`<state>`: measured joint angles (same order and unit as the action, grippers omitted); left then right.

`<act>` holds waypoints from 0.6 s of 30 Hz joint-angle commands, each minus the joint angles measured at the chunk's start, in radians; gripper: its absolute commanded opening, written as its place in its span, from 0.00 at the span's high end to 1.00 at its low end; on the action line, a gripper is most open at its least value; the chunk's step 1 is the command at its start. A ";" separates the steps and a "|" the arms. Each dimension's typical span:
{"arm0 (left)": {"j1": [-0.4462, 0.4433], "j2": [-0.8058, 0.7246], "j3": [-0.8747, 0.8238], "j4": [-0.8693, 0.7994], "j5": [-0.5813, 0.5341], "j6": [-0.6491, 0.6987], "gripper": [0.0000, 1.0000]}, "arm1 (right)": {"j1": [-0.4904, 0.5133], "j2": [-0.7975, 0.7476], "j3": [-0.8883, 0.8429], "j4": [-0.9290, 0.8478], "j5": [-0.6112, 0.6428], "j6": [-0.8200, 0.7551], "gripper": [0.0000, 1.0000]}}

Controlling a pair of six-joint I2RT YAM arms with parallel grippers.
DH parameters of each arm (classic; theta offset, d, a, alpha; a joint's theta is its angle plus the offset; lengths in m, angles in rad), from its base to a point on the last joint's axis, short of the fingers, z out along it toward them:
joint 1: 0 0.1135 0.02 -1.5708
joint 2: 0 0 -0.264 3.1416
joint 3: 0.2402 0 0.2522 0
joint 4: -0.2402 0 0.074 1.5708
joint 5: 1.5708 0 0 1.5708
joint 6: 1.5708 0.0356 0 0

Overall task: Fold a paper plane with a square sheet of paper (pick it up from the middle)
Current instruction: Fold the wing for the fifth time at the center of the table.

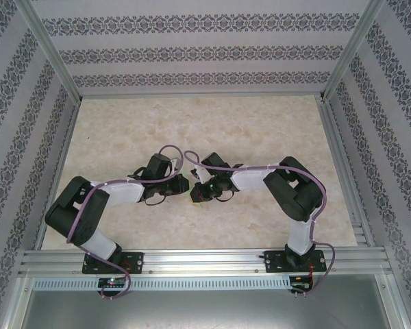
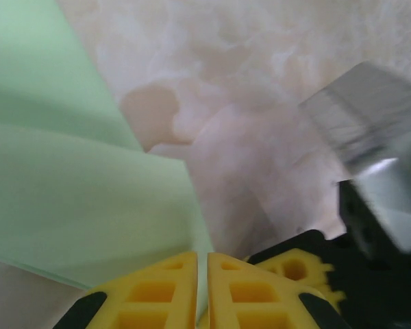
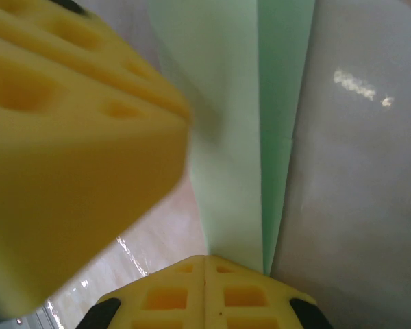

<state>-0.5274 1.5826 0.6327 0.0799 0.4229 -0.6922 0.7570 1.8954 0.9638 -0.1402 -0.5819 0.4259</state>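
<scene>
Paper plane [image 3: 236, 137] pinched over the middle of the bench [image 1: 260, 123].
Your right gripper [image 3: 205, 267] clamps its green folds; hold the grip level and sharpen the centre crease without tugging.

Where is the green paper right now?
The green paper is at the middle of the table, pinched by the right tool.
</scene>
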 commanded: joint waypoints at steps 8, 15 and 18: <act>-0.002 0.045 0.010 -0.030 -0.093 -0.018 0.89 | -0.004 0.028 -0.065 -0.099 0.128 0.012 0.98; 0.080 0.067 0.011 -0.055 -0.110 0.020 0.89 | -0.002 0.028 -0.100 -0.122 0.178 -0.004 0.99; 0.115 0.088 0.029 -0.065 -0.109 0.035 0.88 | 0.000 0.027 -0.115 -0.130 0.202 -0.009 0.99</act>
<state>-0.4641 1.6356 0.6407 0.0605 0.3996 -0.6964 0.7593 1.8740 0.9222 -0.0887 -0.5503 0.4282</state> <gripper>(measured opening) 0.115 0.048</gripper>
